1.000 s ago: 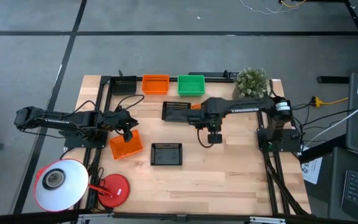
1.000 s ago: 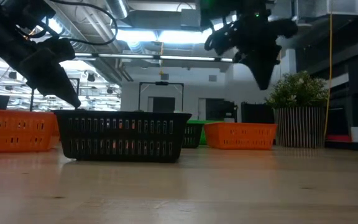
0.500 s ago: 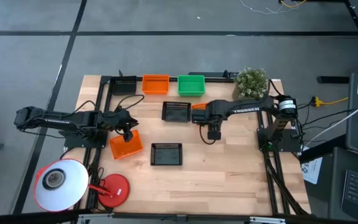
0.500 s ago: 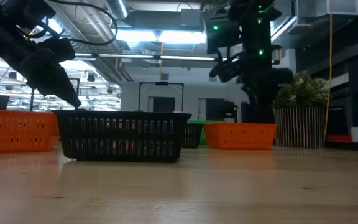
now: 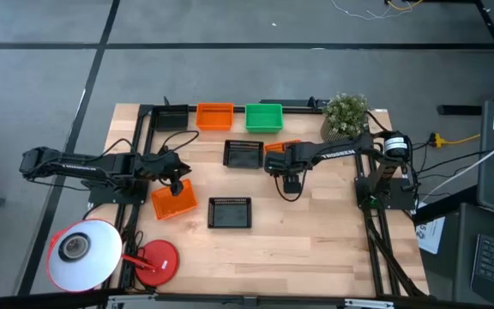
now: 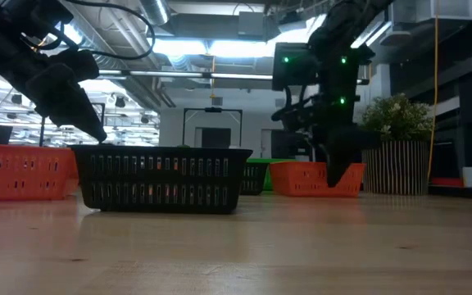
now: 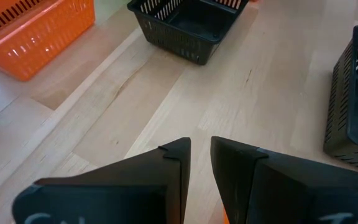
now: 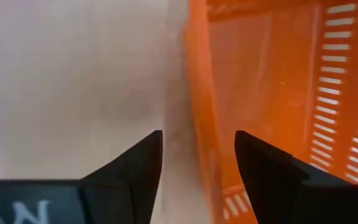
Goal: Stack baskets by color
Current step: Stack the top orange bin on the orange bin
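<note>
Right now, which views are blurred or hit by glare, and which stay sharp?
Right wrist view: soft and washed out, the orange basket wall close up between the open right pincer fingers. Low view: bright ceiling lights behind leave the arms as dark silhouettes; the black basket is crisp. Left wrist view: sharp. High view: evenly lit, with no glare on the table.

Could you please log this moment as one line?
right pincer: open, straddling orange basket wall | left pincer: narrow gap, at other orange basket | stacking: pending
</note>
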